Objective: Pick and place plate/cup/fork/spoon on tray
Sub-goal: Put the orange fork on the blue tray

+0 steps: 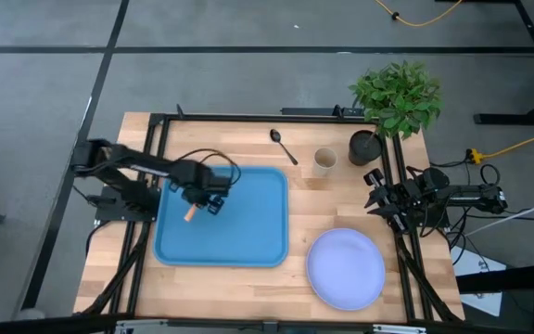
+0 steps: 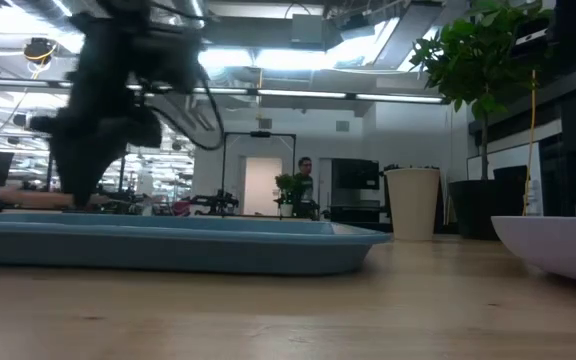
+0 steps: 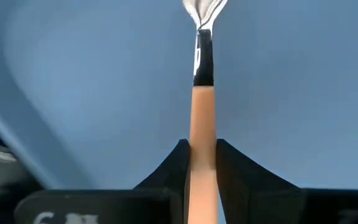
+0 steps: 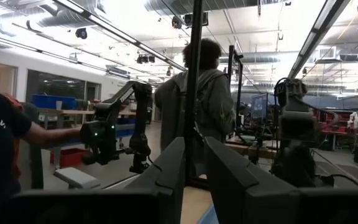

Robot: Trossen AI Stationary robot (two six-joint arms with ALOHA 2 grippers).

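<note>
My left gripper (image 1: 204,197) hangs over the left part of the blue tray (image 1: 248,243), pointing down, shut on the fork (image 3: 202,74). The fork has an orange handle, a black collar and silver tines. The dark spoon (image 1: 283,147) and the tan cup (image 1: 324,160) rest on the wood beyond the tray's far right corner. On the table's near right lies the pale plate (image 1: 345,269). My right gripper (image 1: 378,199) waits at the table's right edge, its fingers a narrow gap apart with nothing between them. My left gripper pinches the fork's orange handle (image 3: 202,134) between its two fingers (image 3: 178,163), partway along the handle. The fingers come from above, pointing down, and lie across the fork. The fork lies level; its free handle end (image 2: 33,198) shows a little above the tray's rim (image 2: 268,232).
A black pot with a green plant (image 1: 367,146) stands at the far right corner, just right of the cup. Black frame rails run along the table's left and right sides. Bare wood lies between tray and plate. People stand in the room beyond.
</note>
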